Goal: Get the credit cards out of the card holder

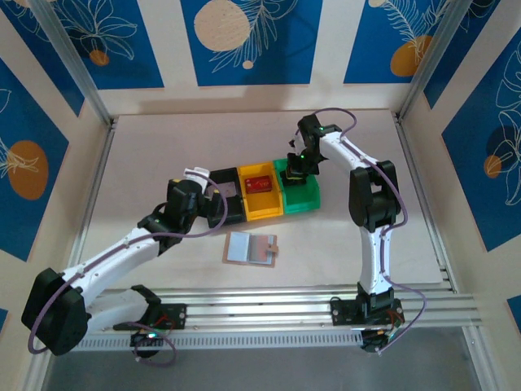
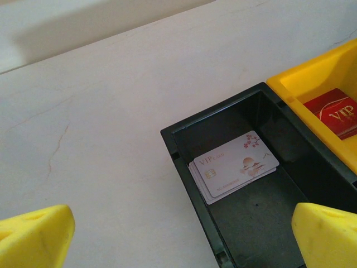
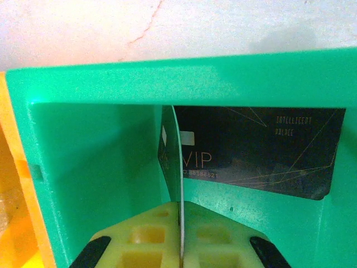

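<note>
The right fingers [image 3: 146,237] pinch a thin plastic card [image 3: 170,156] standing edge-on inside the green plastic bin [image 3: 95,139], with a black rectangular VIP card [image 3: 262,151] lying flat just ahead of them. The left fingers [image 2: 33,237] are spread wide over the black plastic bin [image 2: 262,215], stacked white VIP cards [image 2: 234,166] ahead between them. The tan folding card holder [image 1: 251,248] lies open on the worktop [image 1: 146,155], nearer the arms' bases than both.

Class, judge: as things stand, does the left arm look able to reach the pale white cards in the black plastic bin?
Probably yes: the left end effector hangs open above the black plastic bin, and the pale white cards lie uncovered inside.
</note>
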